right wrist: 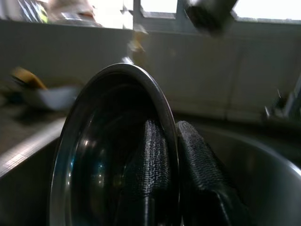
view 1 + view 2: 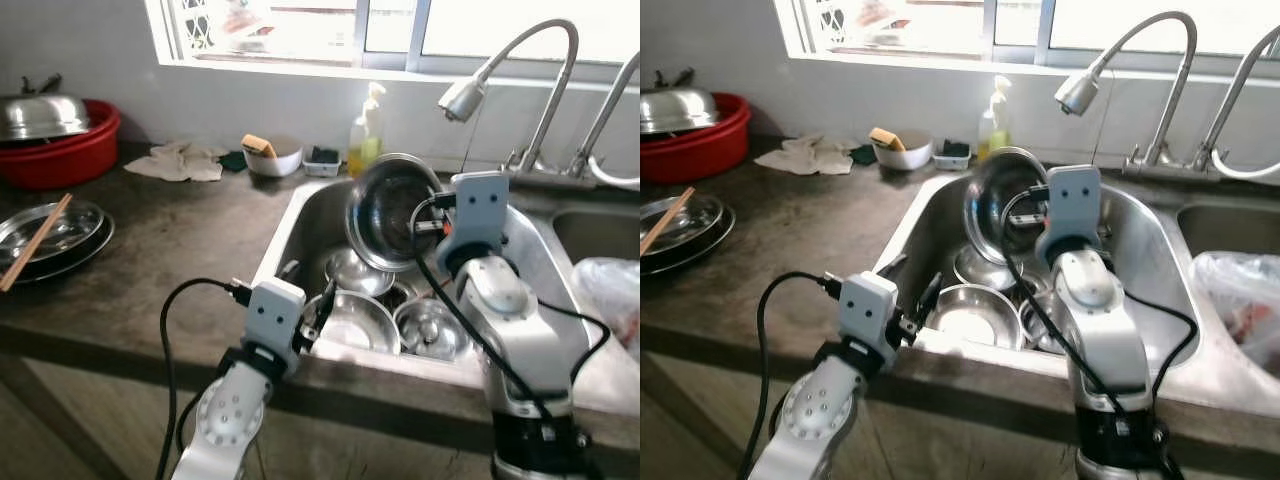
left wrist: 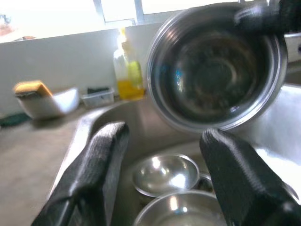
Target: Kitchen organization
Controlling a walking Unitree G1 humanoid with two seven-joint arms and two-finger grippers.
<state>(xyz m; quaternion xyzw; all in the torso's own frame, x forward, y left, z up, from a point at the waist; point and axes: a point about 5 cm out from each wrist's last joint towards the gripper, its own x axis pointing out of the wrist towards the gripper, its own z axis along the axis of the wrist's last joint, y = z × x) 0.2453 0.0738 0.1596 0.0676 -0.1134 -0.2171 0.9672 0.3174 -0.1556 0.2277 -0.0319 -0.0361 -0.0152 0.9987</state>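
My right gripper (image 1: 171,155) is shut on the rim of a steel bowl (image 2: 388,212), one finger inside it and one outside. The bowl hangs tilted on edge above the sink (image 2: 300,205), its hollow facing me. Under it, several more steel bowls (image 2: 352,318) lie in the sink bottom. My left gripper (image 3: 162,155) stands open at the sink's near left rim, nothing between its fingers (image 3: 101,162), pointing toward the held bowl (image 3: 217,77).
Two tall taps (image 2: 540,90) rise behind the sink. A soap bottle (image 2: 365,135), a white dish with a sponge (image 2: 270,152) and a rag (image 2: 180,162) sit along the back. Steel plates with chopsticks (image 2: 50,235) and a red basin (image 2: 60,150) stand left. A plastic bag (image 2: 612,295) lies right.
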